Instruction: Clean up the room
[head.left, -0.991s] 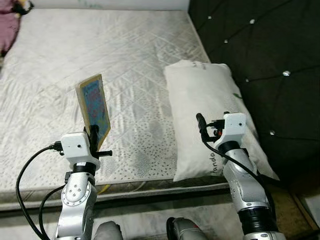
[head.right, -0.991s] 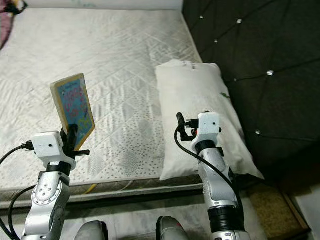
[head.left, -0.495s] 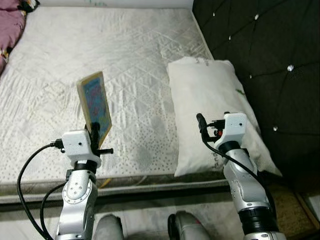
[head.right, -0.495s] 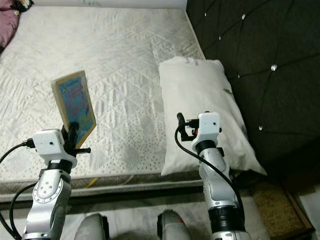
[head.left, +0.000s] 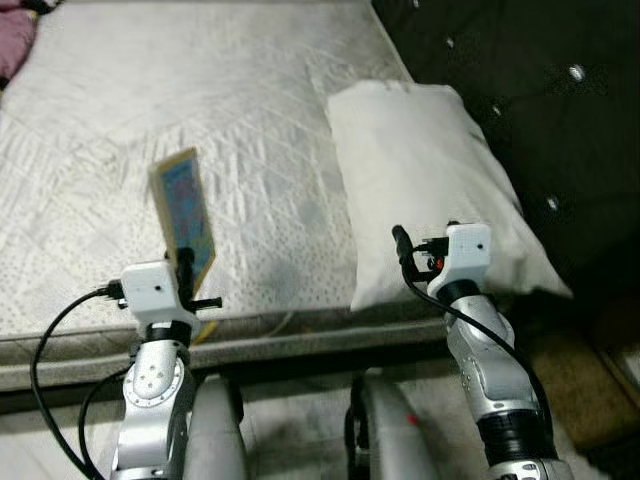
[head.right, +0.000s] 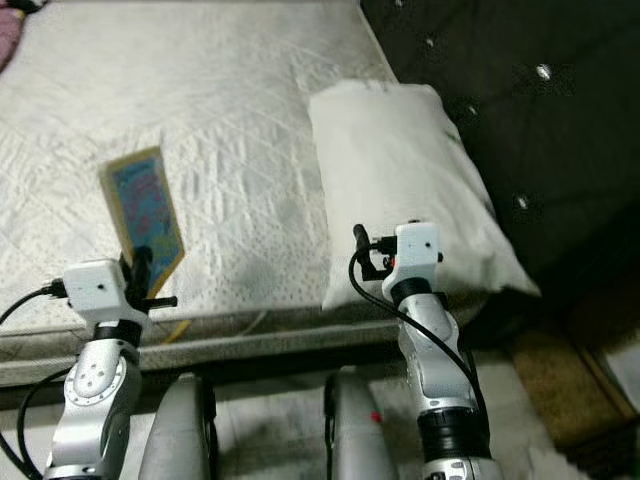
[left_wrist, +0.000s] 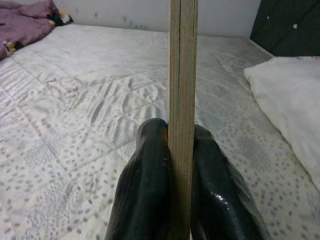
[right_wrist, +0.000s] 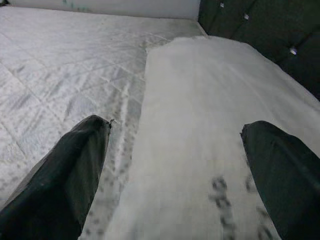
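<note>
Two grippers up over bed edge: left gripper (left_wrist: 181, 150) clamped on thin book (head.left: 185, 215), held upright above mattress (head.left: 200, 90), cover art blurred; right gripper (right_wrist: 175, 150) w/ fingers spread wide, near white pillow (head.left: 430, 170).

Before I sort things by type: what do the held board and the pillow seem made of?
Board: probably wood or thick card; its bare tan edge shows a seam, its face a colourful print. Pillow: soft white fabric, matte, creased.
</note>
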